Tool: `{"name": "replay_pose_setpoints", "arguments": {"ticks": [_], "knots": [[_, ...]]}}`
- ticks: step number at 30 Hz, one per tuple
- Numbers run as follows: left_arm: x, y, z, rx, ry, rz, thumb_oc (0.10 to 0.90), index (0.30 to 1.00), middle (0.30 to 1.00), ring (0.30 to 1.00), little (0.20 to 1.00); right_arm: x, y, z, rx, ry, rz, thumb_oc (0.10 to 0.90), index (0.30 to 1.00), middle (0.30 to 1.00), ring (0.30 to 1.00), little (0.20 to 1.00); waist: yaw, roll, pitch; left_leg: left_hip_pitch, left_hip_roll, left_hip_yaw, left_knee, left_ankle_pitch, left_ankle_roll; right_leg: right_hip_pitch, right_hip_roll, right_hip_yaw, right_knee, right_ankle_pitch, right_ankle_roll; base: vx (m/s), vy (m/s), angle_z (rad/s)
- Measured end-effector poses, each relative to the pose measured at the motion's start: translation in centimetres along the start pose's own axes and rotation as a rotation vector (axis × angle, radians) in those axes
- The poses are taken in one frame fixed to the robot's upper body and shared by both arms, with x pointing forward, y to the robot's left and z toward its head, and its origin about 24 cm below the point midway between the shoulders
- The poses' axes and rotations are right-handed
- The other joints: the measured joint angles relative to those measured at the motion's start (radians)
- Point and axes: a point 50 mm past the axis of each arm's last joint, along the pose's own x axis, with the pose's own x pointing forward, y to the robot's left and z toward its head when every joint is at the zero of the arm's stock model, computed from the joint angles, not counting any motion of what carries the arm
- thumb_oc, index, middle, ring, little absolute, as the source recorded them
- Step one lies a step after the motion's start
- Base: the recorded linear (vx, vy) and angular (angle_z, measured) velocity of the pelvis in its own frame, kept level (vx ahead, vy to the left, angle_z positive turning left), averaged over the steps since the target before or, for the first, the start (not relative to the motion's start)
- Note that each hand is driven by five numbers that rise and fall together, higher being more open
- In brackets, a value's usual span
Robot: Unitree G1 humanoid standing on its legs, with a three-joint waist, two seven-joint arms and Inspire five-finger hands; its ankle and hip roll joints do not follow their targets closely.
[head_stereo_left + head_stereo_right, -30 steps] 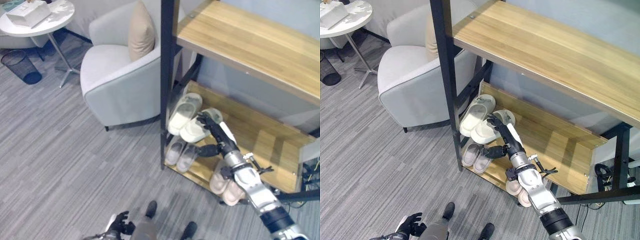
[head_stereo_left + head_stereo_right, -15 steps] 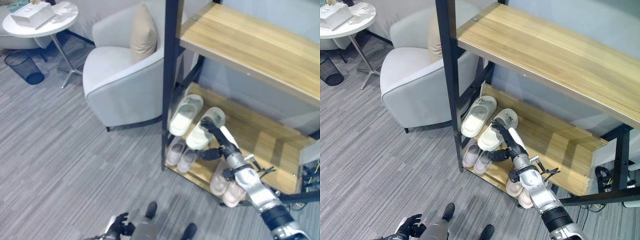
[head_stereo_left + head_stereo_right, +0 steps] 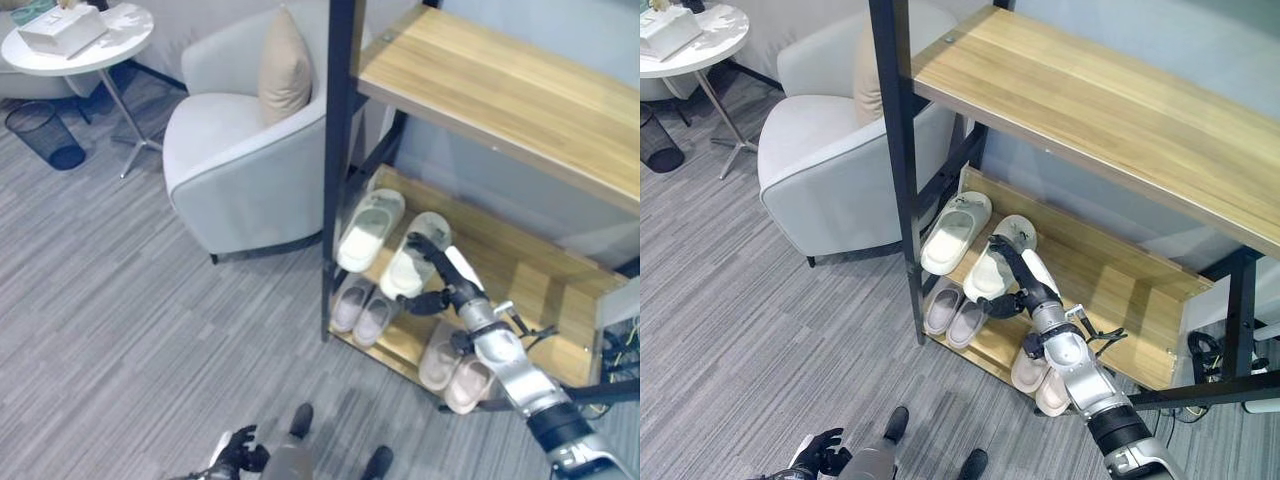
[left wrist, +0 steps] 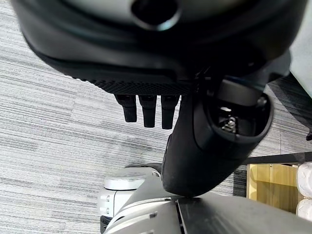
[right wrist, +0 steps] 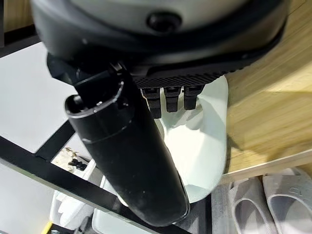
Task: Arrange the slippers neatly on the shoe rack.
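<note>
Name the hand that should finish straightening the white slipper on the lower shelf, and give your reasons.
Right. The right hand is already on the white slipper on the lower shelf, fingers over its strap. The left hand hangs low, away from the rack, over the floor.

Grey armchair [image 3: 235, 165] with tan cushion [image 3: 284, 70] propped against its back. Beyond the armchair: round white side table [image 3: 80, 45] carrying a tissue box [image 3: 62, 28], dark mesh bin [image 3: 44, 135] beneath.

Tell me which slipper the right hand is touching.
The right cream slipper on the middle shelf; the right hand rests on it. Its mate lies untouched beside it.
</note>
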Motion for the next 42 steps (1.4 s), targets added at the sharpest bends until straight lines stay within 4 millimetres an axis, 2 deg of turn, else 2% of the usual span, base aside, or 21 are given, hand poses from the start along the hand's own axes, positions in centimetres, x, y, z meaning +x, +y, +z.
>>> {"name": "replay_pose_setpoints", "arguments": {"ticks": [7, 11, 15, 16, 21, 34, 38, 42], "knots": [[0.0, 0.0, -0.1, -0.002, 0.003, -0.001, 0.8, 0.9, 0.9, 0.9, 0.9, -0.4, -0.4, 3.8, 0.105, -0.179, -0.012, 0.8, 0.9, 0.9, 0.9, 0.9, -0.02, 0.0, 0.0, 0.004, 0.001, 0.003, -0.001, 0.0, 0.0, 0.002, -0.002, 0.002, 0.0, 0.001, 0.0, 0.0, 0.0, 0.0], [0.0, 0.0, -0.2, -0.002, 0.005, -0.001, 0.8, 0.9, 0.9, 0.9, 0.9, -1.0, -1.5, 4.3, 0.14, -0.206, -0.048, 0.8, 0.9, 0.9, 0.9, 0.9, -0.028, 0.0, 0.0, 0.007, 0.001, 0.009, -0.001, -0.001, -0.001, 0.001, -0.004, 0.009, 0.0, 0.003, 0.001, 0.0, 0.0, -0.03], [-0.1, -0.1, -0.4, -0.003, 0.013, -0.002, 0.8, 0.9, 0.9, 0.9, 0.9, -1.7, -2.5, 3.3, 0.134, -0.171, -0.092, 0.8, 0.9, 0.9, 0.9, 0.9, -0.027, -0.001, -0.001, 0.016, 0.001, 0.025, -0.002, -0.004, 0.002, 0.002, -0.005, 0.027, 0.0, 0.005, 0.001, 0.01, -0.002, -0.13], [-0.1, 0.0, -0.5, -0.002, 0.014, -0.001, 0.8, 0.9, 0.9, 0.9, 0.9, -1.9, -2.7, 3.0, 0.121, -0.157, -0.103, 0.8, 0.9, 0.9, 0.9, 0.9, -0.037, -0.001, -0.001, 0.016, 0.001, 0.026, -0.002, -0.004, 0.002, 0.001, -0.006, 0.028, 0.0, 0.005, 0.001, 0.0, 0.0, 0.0], [-0.2, 0.0, -0.8, 0.0, 0.022, -0.001, 0.8, 0.9, 0.9, 0.9, 0.9, -3.0, -3.4, 1.3, -0.06, -0.09, -0.128, 0.8, 0.9, 0.9, 0.9, 0.9, -0.056, 0.001, -0.003, 0.016, 0.002, 0.027, -0.001, -0.004, 0.003, 0.0, -0.006, 0.029, 0.0, 0.006, 0.002, 0.0, 0.0, 0.0], [-0.2, -0.1, -0.7, 0.003, 0.02, -0.004, 0.8, 0.9, 0.9, 0.9, 0.9, -3.3, -2.3, -4.9, -0.221, 0.196, -0.09, 0.8, 0.9, 0.9, 0.9, 0.9, -0.045, 0.002, -0.018, -0.009, -0.001, 0.023, 0.0, -0.001, 0.005, -0.021, -0.003, 0.025, 0.0, 0.007, 0.001, 0.0, 0.0, 0.0], [-0.2, -0.2, -0.7, 0.009, 0.019, -0.007, 0.8, 0.9, 0.9, 0.9, 0.9, -3.1, -2.2, -5.7, -0.227, 0.238, -0.101, 0.8, 0.9, 0.9, 0.9, 0.9, -0.033, 0.004, -0.021, -0.019, -0.004, 0.02, 0.0, 0.006, 0.013, -0.028, -0.001, 0.02, 0.0, 0.011, 0.004, -0.01, 0.004, 0.02], [-0.2, -0.3, -0.5, 0.017, 0.012, -0.011, 0.8, 0.9, 0.9, 0.9, 0.9, -2.0, -1.6, -5.3, -0.229, 0.225, -0.079, 0.8, 0.9, 0.9, 0.9, 0.9, -0.02, 0.004, -0.021, -0.025, -0.005, 0.014, -0.001, 0.003, 0.008, -0.033, -0.002, 0.015, 0.0, 0.011, 0.004, 0.0, 0.009, 0.04]]}}
